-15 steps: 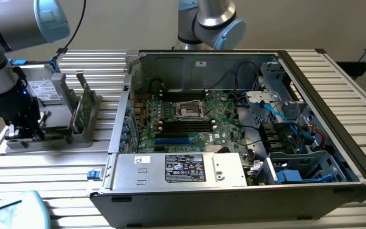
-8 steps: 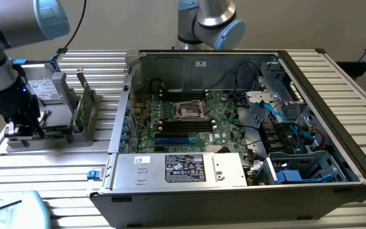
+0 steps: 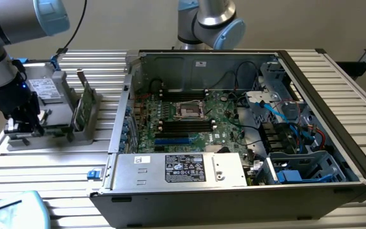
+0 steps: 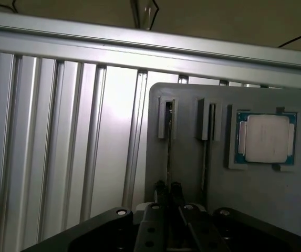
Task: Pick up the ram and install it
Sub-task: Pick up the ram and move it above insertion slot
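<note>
On the exterior view's left, apart from the open computer case (image 3: 234,119), the gripper (image 4: 168,189) is down at a grey holder (image 4: 255,199) on the worktop (image 3: 49,167). Its jaws pinch the ram (image 4: 168,149), which stands on edge in a holder slot near the processor chip (image 4: 267,138).

Only "DELL" on the green motherboard can be read. The black label (image 3: 185,168) and white sticker (image 3: 143,159) on the near power supply (image 3: 228,171) carry print too small to tell; likewise the label (image 3: 41,88) on the left grey box (image 3: 58,78).
</note>
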Robot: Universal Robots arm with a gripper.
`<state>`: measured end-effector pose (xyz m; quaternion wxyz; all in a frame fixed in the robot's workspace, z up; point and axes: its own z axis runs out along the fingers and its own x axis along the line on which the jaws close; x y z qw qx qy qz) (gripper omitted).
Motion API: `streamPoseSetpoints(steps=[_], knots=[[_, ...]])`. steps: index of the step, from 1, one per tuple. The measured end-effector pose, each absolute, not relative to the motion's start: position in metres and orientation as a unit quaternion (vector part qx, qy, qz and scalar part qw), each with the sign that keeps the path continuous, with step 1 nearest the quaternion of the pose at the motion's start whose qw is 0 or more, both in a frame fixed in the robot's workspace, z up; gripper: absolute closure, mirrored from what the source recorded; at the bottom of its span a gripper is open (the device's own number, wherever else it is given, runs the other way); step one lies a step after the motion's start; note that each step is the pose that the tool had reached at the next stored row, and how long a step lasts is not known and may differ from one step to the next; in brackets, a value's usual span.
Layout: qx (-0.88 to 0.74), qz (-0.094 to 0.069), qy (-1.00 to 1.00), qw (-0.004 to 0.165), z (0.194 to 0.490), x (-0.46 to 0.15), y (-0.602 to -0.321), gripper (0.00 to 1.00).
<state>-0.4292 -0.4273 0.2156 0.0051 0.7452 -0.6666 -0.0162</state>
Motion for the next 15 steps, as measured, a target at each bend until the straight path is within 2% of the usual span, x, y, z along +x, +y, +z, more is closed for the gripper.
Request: streamPoseSetpoints(steps=[15], knots=[[0.745, -0.018, -0.667, 0.006, 0.236, -0.429, -0.423, 0.86]])
